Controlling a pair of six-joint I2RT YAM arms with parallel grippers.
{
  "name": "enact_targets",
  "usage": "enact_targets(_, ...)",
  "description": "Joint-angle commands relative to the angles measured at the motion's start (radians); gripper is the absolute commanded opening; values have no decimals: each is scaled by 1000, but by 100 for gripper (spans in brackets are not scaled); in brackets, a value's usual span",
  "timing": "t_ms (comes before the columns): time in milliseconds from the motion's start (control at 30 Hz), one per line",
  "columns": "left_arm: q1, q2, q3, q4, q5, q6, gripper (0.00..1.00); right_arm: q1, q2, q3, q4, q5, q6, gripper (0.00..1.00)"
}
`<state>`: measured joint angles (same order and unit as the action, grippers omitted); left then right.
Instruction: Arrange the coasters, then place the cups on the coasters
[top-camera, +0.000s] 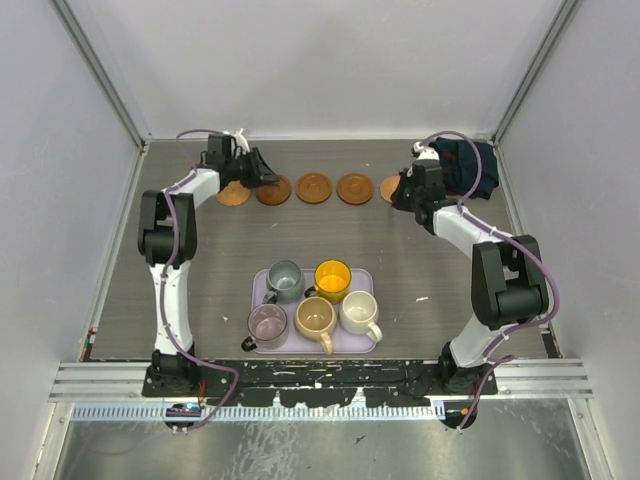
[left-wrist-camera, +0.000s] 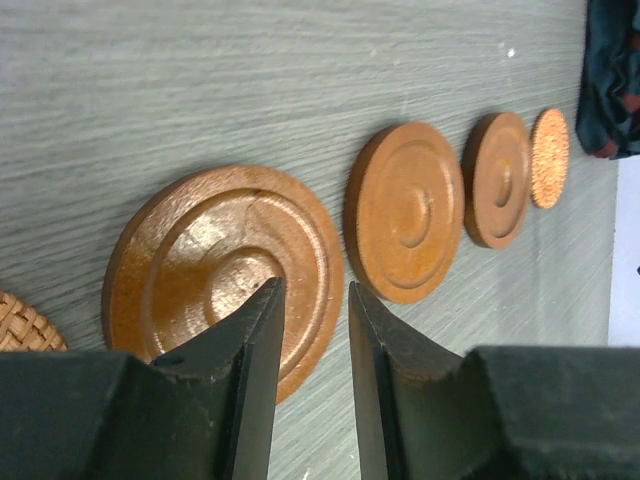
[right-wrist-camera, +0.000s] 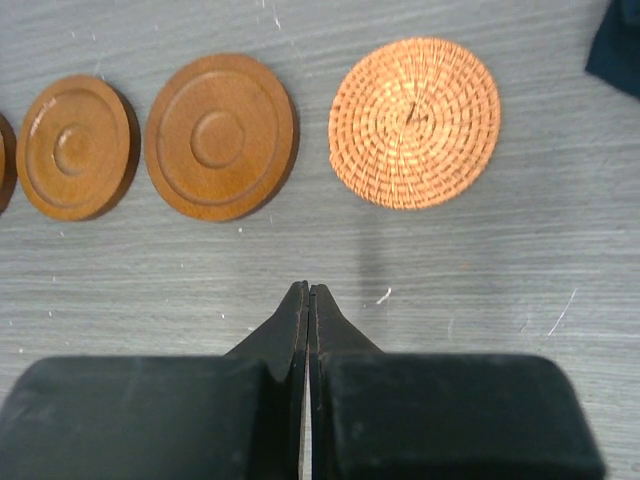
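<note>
Several round coasters lie in a row at the back of the table, wooden ones (top-camera: 313, 187) in the middle and a woven one (top-camera: 233, 193) at the left end. My left gripper (top-camera: 262, 172) is open a little over the second coaster (left-wrist-camera: 225, 265); its jaws (left-wrist-camera: 310, 290) straddle that coaster's rim. The right gripper (top-camera: 405, 190) is shut on nothing, its tips (right-wrist-camera: 308, 290) over bare table, short of the woven coaster (right-wrist-camera: 415, 122) at the right end. Several cups stand on the lavender tray (top-camera: 259, 292): grey-green (top-camera: 284, 280), yellow (top-camera: 332, 280), purple (top-camera: 267, 323), tan (top-camera: 316, 318), cream (top-camera: 358, 312).
A dark crumpled cloth (top-camera: 465, 165) lies in the back right corner, just behind the right gripper. White walls enclose the table on the left, back and right. The tray sits at the near middle, between the two arm bases.
</note>
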<state>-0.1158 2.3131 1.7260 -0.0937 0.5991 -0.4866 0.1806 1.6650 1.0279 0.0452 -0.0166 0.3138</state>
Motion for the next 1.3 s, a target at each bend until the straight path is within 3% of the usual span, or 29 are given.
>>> enact_targets(0,17,-131,74,79,43,-9,34,3,-6,77,62,52,-26,5)
enact_targets(100,33,-178,58,84,51,-3,36,3,-14,98,70,85,-31,13)
enact_targets(133,40,-200,40,93,51,-3,37,2,-21,97,81,95,-26,24)
enact_targets(233,60,-274,-56,133,47,3,38,-19,-47,84,125,109,15,74)
enact_targets(300,71,-341,-130,148,33,21,39,-45,-60,78,144,75,47,88)
enact_targets(433,77,-467,-306,135,-38,101,40,-98,-80,67,146,-5,85,89)
enact_targets(600,77,-613,-474,103,-120,182,43,-118,-143,-3,136,46,73,89)
enact_targets(833,77,-792,-681,145,-161,158,46,-128,-231,-87,94,87,35,86)
enact_targets(1067,51,-933,-867,161,-195,122,52,-128,-337,-175,55,16,67,82)
enact_targets(1167,32,-977,-892,106,-213,119,59,-128,-408,-230,39,-10,86,78)
enact_targets(1267,13,-1030,-930,86,-213,113,79,-127,-485,-276,-5,-30,83,75)
